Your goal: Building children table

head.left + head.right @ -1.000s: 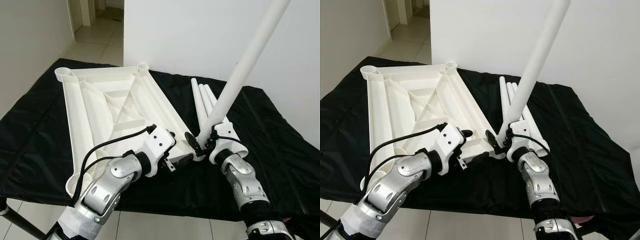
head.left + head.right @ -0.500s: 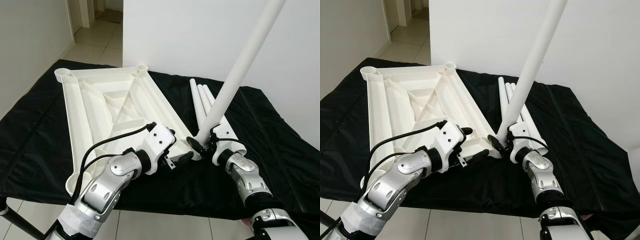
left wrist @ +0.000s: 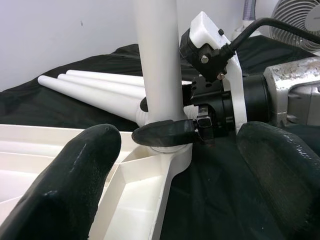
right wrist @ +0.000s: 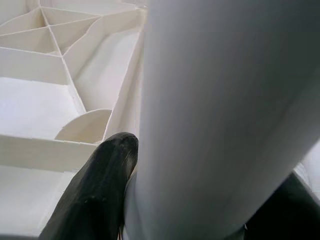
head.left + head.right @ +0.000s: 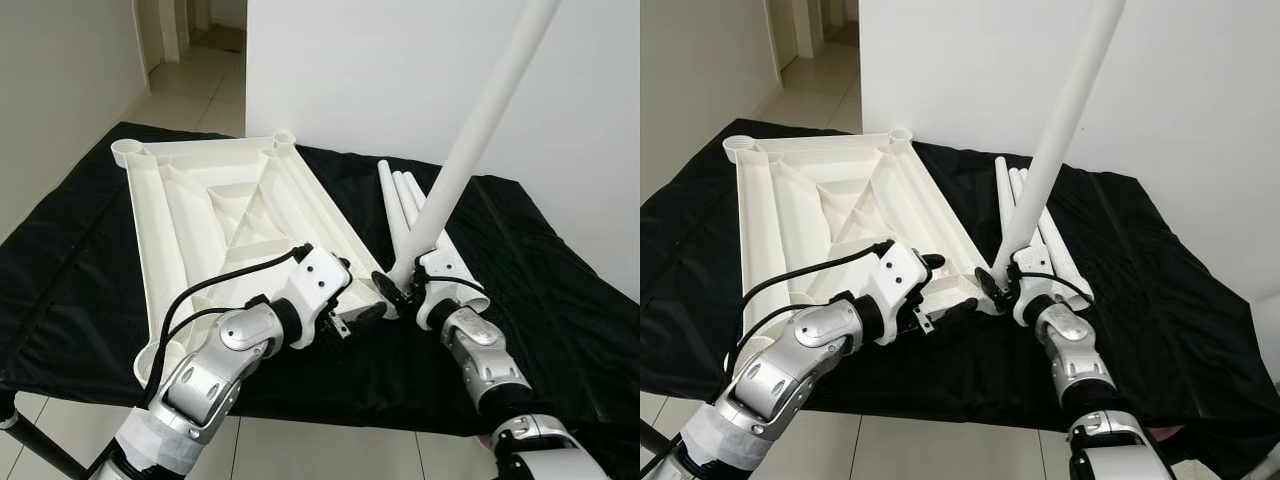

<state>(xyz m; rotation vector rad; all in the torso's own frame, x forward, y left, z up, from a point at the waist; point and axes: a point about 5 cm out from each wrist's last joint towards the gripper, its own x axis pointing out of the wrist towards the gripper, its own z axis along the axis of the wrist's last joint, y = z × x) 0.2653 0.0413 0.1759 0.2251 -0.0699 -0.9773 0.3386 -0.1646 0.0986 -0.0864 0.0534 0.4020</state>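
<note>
Two fingers (image 4: 100, 185) of right gripper (image 5: 396, 285) clamping table leg (image 5: 470, 150)

G1 arms: silver metal links, black joints, white wrist housings, black fingers.

Left arm (image 5: 225, 360): brushed-silver segmented shells with a black collar at the wrist, a white angular wrist block (image 5: 318, 285) with small dark screw holes, and a black cable (image 5: 215, 290) looping from that block back along the forearm; white wrap around the upper arm. Left gripper (image 3: 165, 165): two thick matte-black rubbery fingers (image 3: 75, 175). Right arm (image 5: 490, 365): same silver jointed shells, with a black cylindrical wrist, a white bracket (image 3: 220, 55) with dark screw heads, a black cable plugged into the bracket's top and a thin black wire beside it. Right gripper (image 5: 393, 290) fingers (image 4: 95, 185) glossy black.
</note>
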